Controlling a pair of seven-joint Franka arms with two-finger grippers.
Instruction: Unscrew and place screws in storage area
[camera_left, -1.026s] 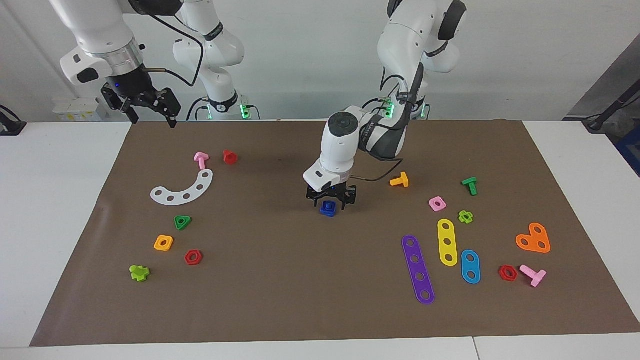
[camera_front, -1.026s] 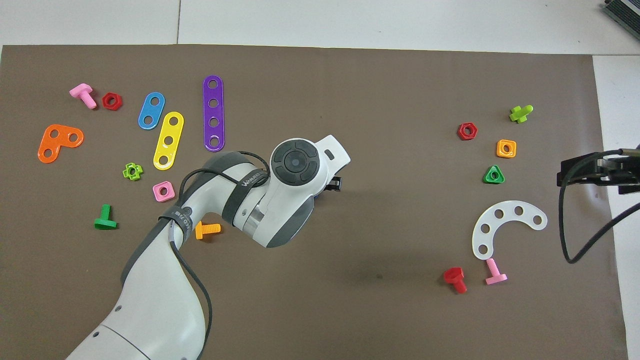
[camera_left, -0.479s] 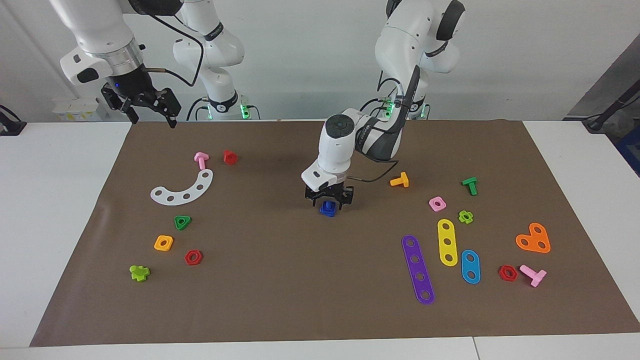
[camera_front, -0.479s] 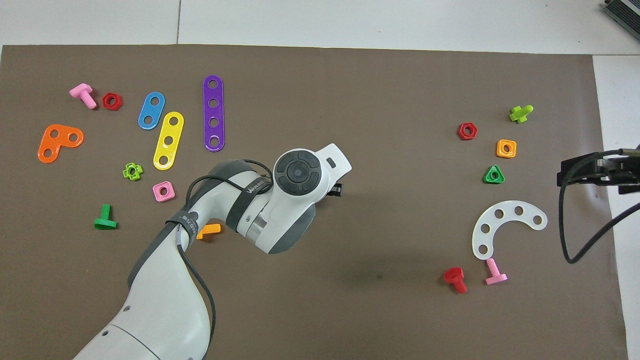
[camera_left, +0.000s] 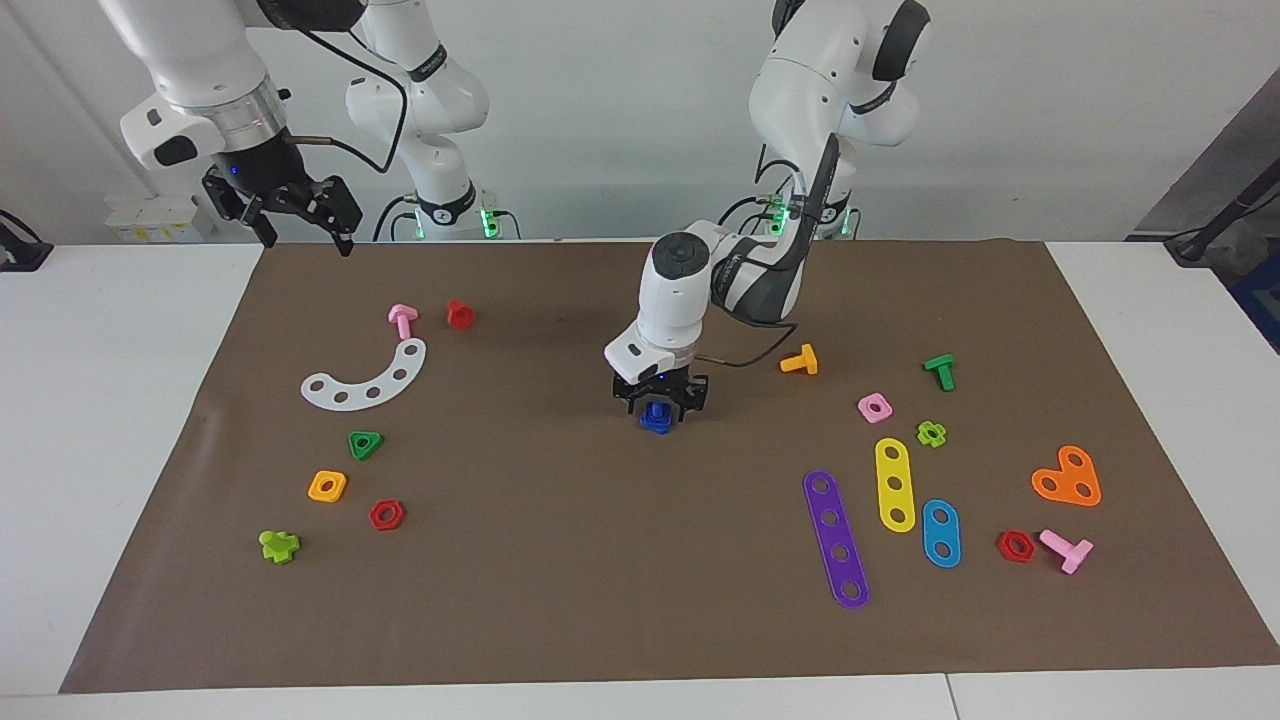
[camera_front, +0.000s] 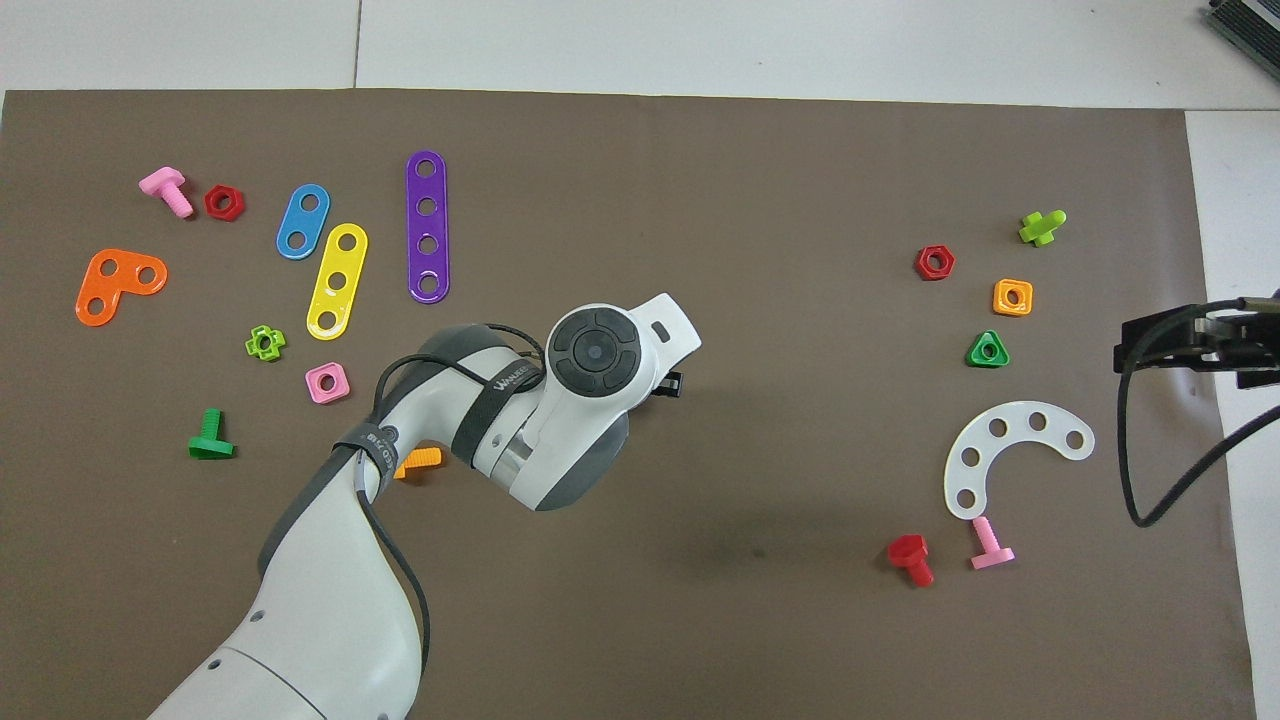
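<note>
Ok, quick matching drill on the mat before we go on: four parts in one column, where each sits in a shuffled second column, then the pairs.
Parts:
1. blue screw
2. white curved strip
3. orange bolt
4. purple strip

Places:
A. beside the yellow strip, toward the left arm's end
B. under the left gripper, mid-mat
C. toward the right arm's end, beside a pink bolt
D. alone, nearer the robots than the pink square nut

Pairs: 1-B, 2-C, 3-D, 4-A
</note>
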